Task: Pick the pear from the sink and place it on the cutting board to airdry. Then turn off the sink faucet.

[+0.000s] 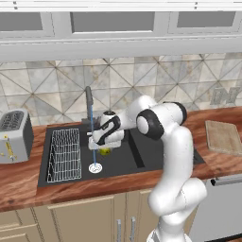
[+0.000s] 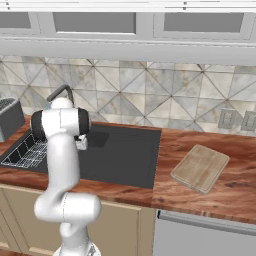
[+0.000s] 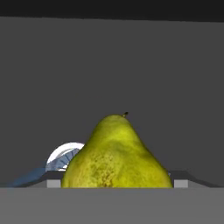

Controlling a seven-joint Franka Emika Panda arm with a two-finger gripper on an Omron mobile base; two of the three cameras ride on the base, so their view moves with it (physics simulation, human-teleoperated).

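The yellow-green pear (image 3: 116, 153) looms large in the hand view, its stem pointing up, and it spans the whole gap between my two fingertips (image 3: 53, 183). My gripper (image 3: 117, 183) is shut on it, a finger against each side. From the left base view, the gripper (image 1: 105, 146) is down inside the black sink (image 1: 151, 158) with the pear (image 1: 105, 151) just under the hand. The tall dark faucet (image 1: 88, 97) runs a thin blue stream onto the silver drain (image 1: 95, 168). Far right on the counter lies the tan cutting board (image 1: 224, 137), also (image 2: 200, 167).
A white wire rack (image 1: 64, 153) fills the sink's left part. A silver toaster (image 1: 14, 134) stands at the counter's left end. The water stream (image 1: 92, 137) falls just left of my hand. Wall outlets (image 2: 235, 120) sit above the board.
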